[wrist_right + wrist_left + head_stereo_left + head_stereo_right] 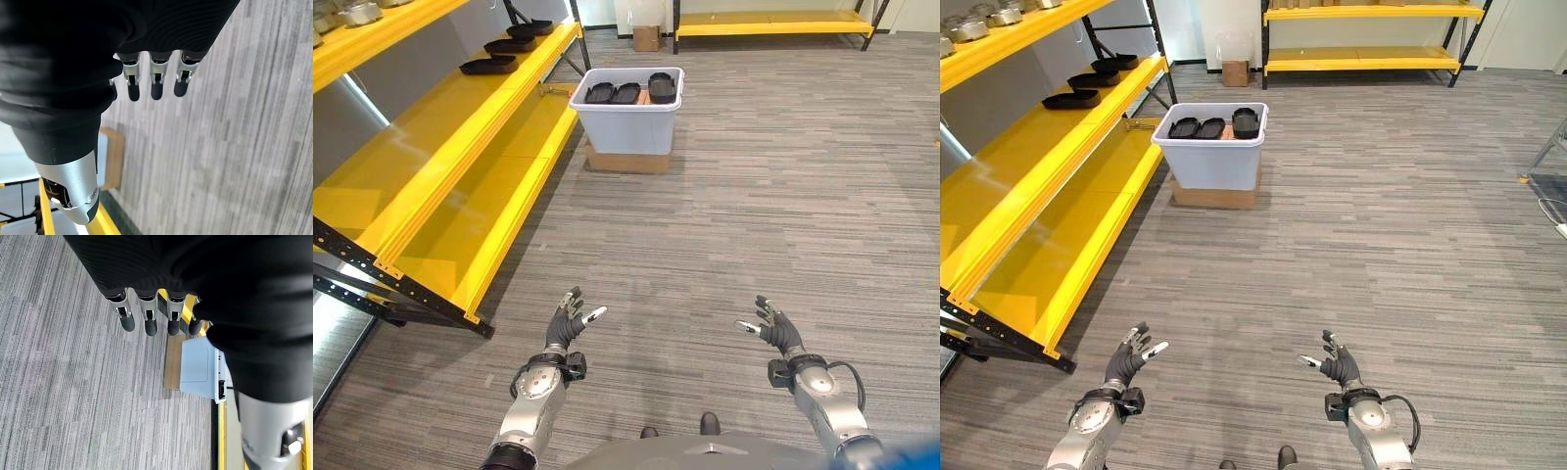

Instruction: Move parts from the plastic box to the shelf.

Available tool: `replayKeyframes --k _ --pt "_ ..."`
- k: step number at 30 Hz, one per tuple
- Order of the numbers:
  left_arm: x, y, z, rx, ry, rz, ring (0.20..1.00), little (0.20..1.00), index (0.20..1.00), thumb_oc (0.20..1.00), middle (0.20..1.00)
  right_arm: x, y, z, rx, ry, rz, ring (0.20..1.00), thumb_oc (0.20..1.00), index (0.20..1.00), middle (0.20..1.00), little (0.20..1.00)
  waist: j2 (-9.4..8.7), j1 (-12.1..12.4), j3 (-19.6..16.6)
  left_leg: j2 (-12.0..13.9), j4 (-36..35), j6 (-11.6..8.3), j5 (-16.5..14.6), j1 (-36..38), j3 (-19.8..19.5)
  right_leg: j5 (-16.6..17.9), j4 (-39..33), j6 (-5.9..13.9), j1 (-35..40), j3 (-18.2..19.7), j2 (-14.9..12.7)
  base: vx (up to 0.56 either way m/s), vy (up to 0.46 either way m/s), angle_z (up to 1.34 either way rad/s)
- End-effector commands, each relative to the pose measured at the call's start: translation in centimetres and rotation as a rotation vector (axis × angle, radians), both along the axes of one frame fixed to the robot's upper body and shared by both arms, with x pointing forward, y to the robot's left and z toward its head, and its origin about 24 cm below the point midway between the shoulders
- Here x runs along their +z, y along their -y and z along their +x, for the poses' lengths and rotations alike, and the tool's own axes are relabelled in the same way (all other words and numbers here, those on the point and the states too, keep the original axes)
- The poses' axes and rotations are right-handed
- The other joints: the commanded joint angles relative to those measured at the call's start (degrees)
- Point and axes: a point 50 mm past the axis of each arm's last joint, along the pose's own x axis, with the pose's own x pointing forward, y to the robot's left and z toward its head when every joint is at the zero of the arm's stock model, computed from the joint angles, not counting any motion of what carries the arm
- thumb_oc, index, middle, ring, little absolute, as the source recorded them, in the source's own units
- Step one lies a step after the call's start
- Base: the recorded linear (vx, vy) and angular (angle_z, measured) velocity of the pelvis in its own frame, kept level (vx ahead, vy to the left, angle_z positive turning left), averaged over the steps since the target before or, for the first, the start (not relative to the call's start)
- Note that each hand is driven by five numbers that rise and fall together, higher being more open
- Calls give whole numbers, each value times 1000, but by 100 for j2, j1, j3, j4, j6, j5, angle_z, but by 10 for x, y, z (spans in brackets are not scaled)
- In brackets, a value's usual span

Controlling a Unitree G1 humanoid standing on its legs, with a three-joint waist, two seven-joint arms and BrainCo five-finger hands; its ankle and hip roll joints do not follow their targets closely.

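Grey carpet floor, plastic box [626, 122] of parts [626, 92] far ahead, left hand [566, 325], right hand [777, 331] spread empty.

The robot's silver-grey left arm enters at seven o'clock, its dark-covered left hand [567, 324] empty, fingers loosely spread, pointing toward twelve. The right arm enters at five o'clock, right hand [773, 330] likewise relaxed and empty.
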Motion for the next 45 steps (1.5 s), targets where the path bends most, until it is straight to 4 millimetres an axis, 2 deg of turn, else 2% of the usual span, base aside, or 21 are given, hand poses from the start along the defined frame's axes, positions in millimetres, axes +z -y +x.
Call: replayKeyframes --k 1,30,33,36,41,42,43,44,45 --pt "10 -16 10 14 65 43 1000 1000 1000 1000 1000 11 -7 9 10 74 40 1000 1000 1000 1000 1000 -262 3 -186 711 29 -574 -257 -58 -228 -536 67 690 290 -44 -684 0 0 0" --pt "8 -16 10 17 45 41 1000 1000 1000 1000 1000 9 -11 9 12 59 68 1000 1000 1000 1000 1000 -301 28 -153 722 29 -585 -234 -108 -268 -537 67 687 268 -140 -678 0 0 0" --pt "9 -16 11 15 47 44 1000 1000 1000 1000 1000 10 -10 10 1 67 74 1000 1000 1000 1000 1000 -334 40 -129 702 29 -569 -220 -176 -274 -511 67 708 204 -141 -695 -17 43 1" --pt "13 -19 13 1 61 73 1000 1000 1000 1000 1000 13 -9 14 8 74 75 1000 1000 1000 1000 1000 -368 78 -83 586 29 -468 -243 -278 -315 -439 150 773 97 -164 -811 -16 103 3" --pt "21 -24 19 -9 90 95 1000 1000 1000 1000 1000 23 -5 25 5 124 66 1000 1000 1000 1000 1000 -326 92 125 281 92 -171 -308 -372 -518 -474 1471 920 -553 -68 -1115 -18 202 6" --pt "21 -25 18 -8 86 101 1000 1000 1000 1000 1000 24 -6 24 6 128 74 1000 1000 1000 1000 1000 -340 75 170 202 105 -87 -329 -338 -548 -289 1884 919 -753 5 -1196 35 311 27" --pt "19 -26 17 -18 74 116 1000 1000 1000 1000 1000 19 -7 17 -9 111 95 1000 1000 1000 1000 1000 -329 19 289 23 125 69 -362 -205 -655 277 2913 807 -1164 233 -1284 26 241 31" --pt "19 -26 17 -18 74 116 1000 1000 1000 1000 1000 19 -7 17 -9 111 95 1000 1000 1000 1000 1000 -327 26 268 24 125 70 -354 -231 -647 293 2903 808 -1191 241 -1281 40 336 42" --pt "19 -26 16 -18 72 118 1000 1000 1000 1000 1000 18 -10 13 -19 108 122 1000 1000 1000 1000 1000 -252 -54 478 -36 134 169 -361 -70 -762 623 3816 720 -1615 379 -1200 67 280 46"
